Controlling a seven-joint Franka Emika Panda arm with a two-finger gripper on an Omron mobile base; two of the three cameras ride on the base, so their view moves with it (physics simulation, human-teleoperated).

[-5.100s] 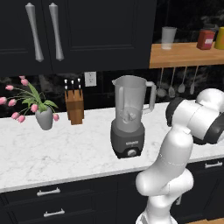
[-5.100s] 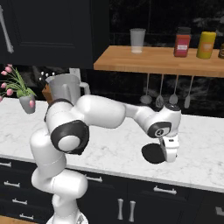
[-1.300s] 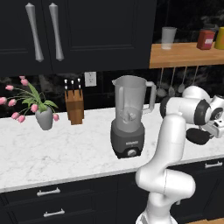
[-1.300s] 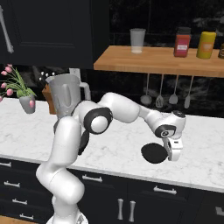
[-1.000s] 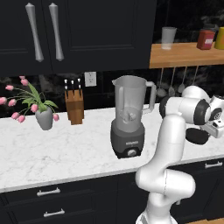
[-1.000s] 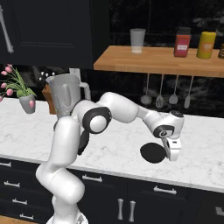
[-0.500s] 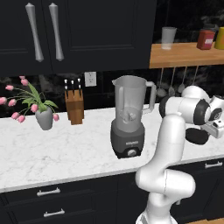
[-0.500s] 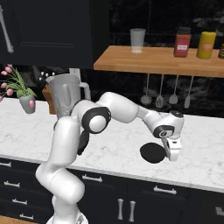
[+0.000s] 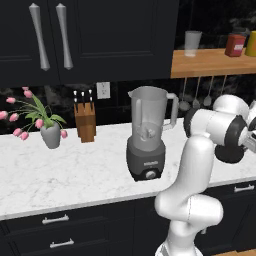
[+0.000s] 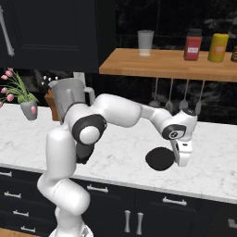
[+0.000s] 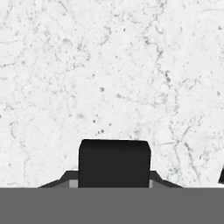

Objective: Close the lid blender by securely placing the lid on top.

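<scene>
Blender stands upright on the white marble bench, mid-bench in the left base view, pitcher mouth uncovered; in the right base view just its pitcher top and handle show, rest hidden behind the arm's shoulder. Lid is held by the claw off the bench, well to the right of the blender, its right edge cut off by the hand. Claw hangs low at the lid's right edge, pointing down at the bench; it holds the lid. Left base view: wrist runs off the right frame edge, claw cut off there. Hand view is mostly marble with one dark block, part of the lid, held between the fingers at bottom centre and a dark sliver at the right edge, too cropped to identify. Claw state: closed on the lid, fingers small in the right base view and only partly in frame in the hand view. Background: knife block and pink flowers in a vase left of the blender, clear cup and jars on the wooden shelf, utensils hanging under it.
</scene>
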